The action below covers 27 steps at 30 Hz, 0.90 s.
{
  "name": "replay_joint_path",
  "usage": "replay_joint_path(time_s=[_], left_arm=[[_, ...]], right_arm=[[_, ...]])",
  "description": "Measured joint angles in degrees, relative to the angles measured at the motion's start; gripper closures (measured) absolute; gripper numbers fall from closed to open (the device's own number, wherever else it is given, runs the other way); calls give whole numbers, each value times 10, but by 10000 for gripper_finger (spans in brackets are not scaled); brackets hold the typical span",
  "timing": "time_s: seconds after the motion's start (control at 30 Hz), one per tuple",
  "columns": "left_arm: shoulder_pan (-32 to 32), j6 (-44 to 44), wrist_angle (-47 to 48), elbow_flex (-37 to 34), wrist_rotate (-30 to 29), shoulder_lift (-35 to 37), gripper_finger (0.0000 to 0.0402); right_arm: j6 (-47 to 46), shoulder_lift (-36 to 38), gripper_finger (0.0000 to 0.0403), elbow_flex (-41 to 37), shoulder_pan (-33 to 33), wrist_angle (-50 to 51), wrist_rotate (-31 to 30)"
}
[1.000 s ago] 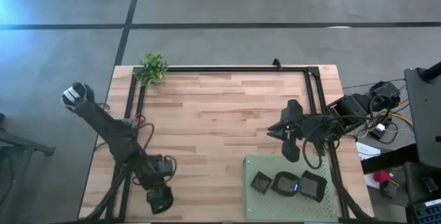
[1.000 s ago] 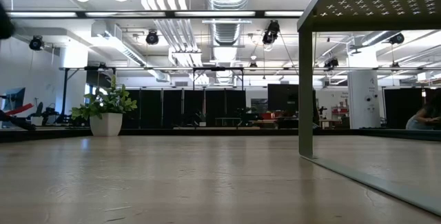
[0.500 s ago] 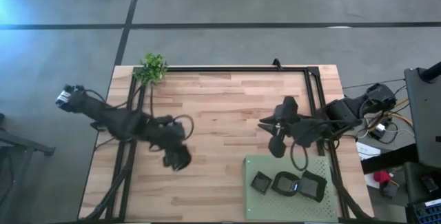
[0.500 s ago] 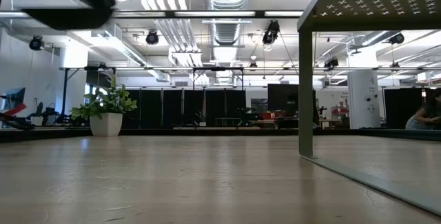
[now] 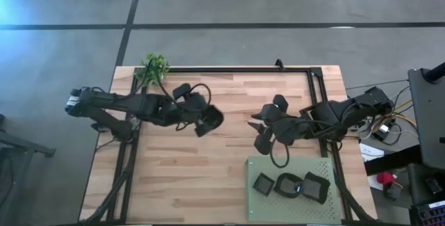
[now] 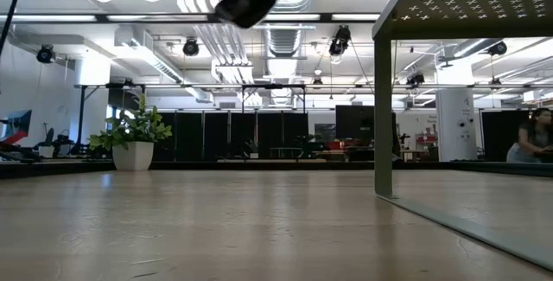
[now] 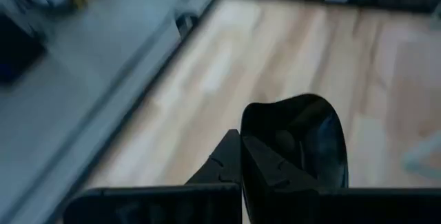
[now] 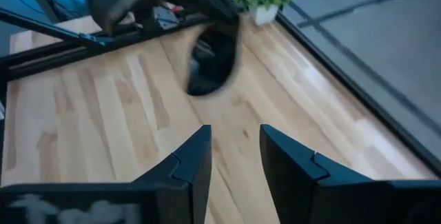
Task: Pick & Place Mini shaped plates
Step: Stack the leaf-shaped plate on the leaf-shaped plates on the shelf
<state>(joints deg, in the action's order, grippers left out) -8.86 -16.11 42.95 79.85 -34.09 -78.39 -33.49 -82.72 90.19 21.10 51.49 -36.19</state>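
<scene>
My left gripper (image 5: 201,122) hangs over the middle of the table, shut on one mini shaped plate (image 5: 211,119), a small dark rounded dish. The low view shows that plate (image 6: 246,5) high above the tabletop. Three more dark mini plates (image 5: 287,184) lie flat on the raised green stand (image 5: 327,205) by the near right corner. My right gripper (image 5: 259,133) hovers open, right of the middle and just beyond the stand's far edge. It faces the left gripper and touches nothing. My left gripper (image 7: 241,145) pinches the dark plate by its rim (image 7: 260,140) between both fingers. The dish's hollow (image 7: 296,138) reaches out ahead of the fingertips. The plate is lifted clear of the table.
A small green potted plant (image 5: 154,68) stands at the far left corner. A black frame rail (image 5: 229,69) runs along the table's far and side edges. Bare wood (image 5: 188,184) stretches between the arms and across the near left. A person shows far off in the room (image 6: 529,138).
My left gripper has swung from over the table's near left part toward the far edge and the right, up over the middle, carrying the dark plate. My right gripper has drifted toward the table's left. The plates on the stand have stayed put.
</scene>
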Motion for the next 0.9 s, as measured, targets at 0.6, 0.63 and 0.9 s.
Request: replay_joint_path(time_s=[0.6, 0.63, 0.9], left_arm=[[-2, 116, -90, 107, -80, -103, 402], [-2, 116, -90, 109, -80, -104, 402], [-6, 123, -120, 109, -80, -90, 402]], right_arm=[[110, -27, 284, -9, -62, -61, 0], [110, -27, 285, -10, -67, -62, 0], [112, -25, 298, -13, -90, -60, 0]])
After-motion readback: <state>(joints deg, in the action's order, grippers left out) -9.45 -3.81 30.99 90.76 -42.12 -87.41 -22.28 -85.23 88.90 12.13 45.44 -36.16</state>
